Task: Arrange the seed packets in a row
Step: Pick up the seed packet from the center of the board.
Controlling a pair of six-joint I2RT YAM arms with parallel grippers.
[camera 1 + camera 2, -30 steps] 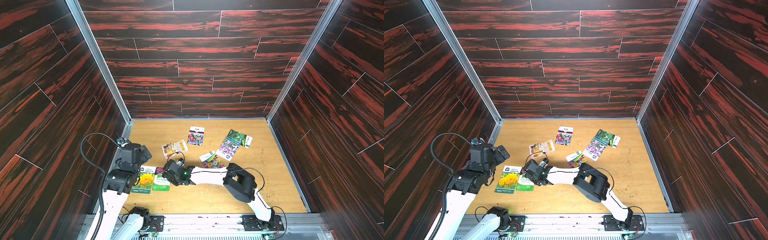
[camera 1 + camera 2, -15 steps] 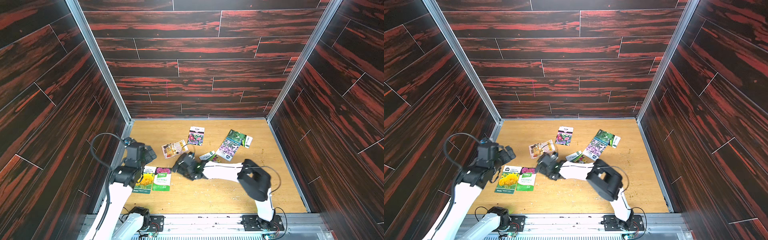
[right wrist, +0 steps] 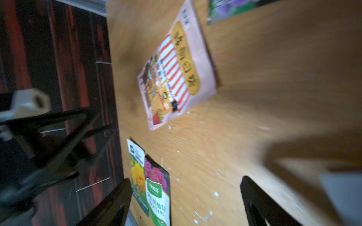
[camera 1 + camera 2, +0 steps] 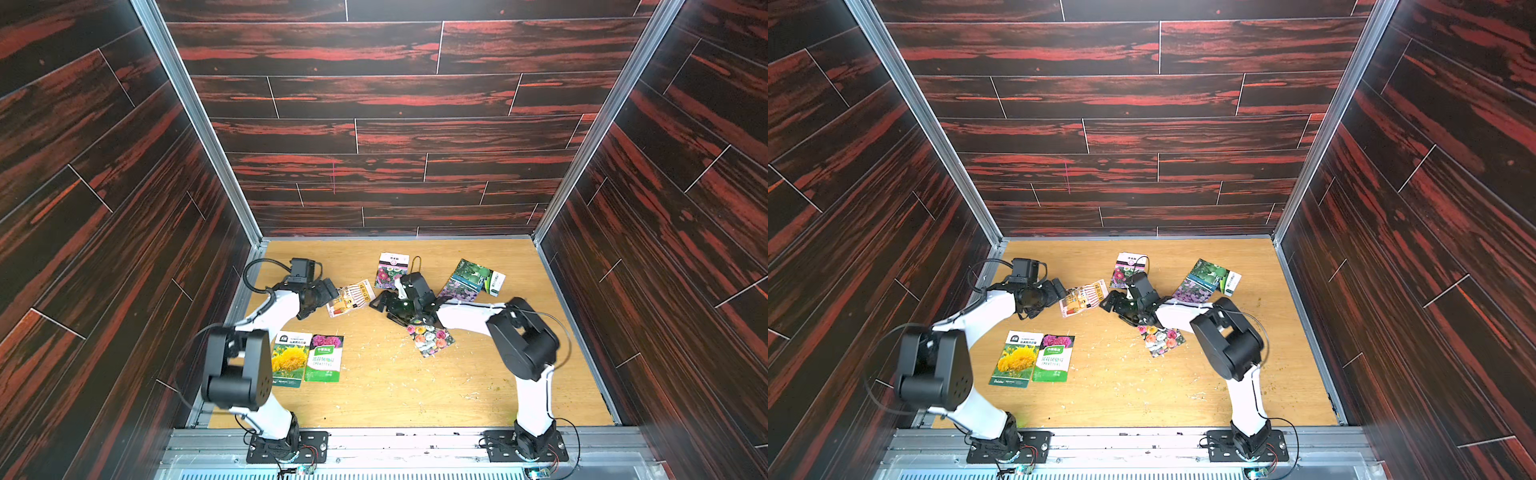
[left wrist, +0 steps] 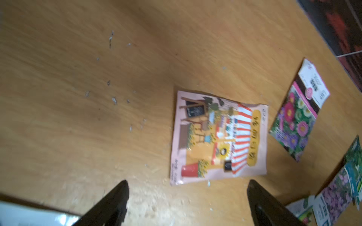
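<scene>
Two seed packets, the sunflower one (image 4: 291, 359) and the pink-flower one (image 4: 325, 358), lie side by side at the front left. The cartoon-shop packet (image 4: 349, 297) lies between my grippers. My left gripper (image 4: 328, 289) stands open at its left edge, the packet (image 5: 219, 137) just beyond the fingertips. My right gripper (image 4: 380, 301) is open and empty to the right of that packet (image 3: 176, 74). A mixed-flower packet (image 4: 430, 338) lies partly under the right arm. Farther back lie a white-topped flower packet (image 4: 390, 270), a purple-flower packet (image 4: 459, 289) and a green-leaf packet (image 4: 478, 274), the last two overlapping.
The wooden floor (image 4: 395, 395) is boxed in by dark red panel walls on three sides, with a metal rail (image 4: 395, 440) along the front. Small white crumbs are scattered on the wood. In the right wrist view the left arm's gripper (image 3: 49, 133) shows near the left wall.
My right gripper opened wider and drew back toward the middle. My left arm swung in toward the cartoon-shop packet.
</scene>
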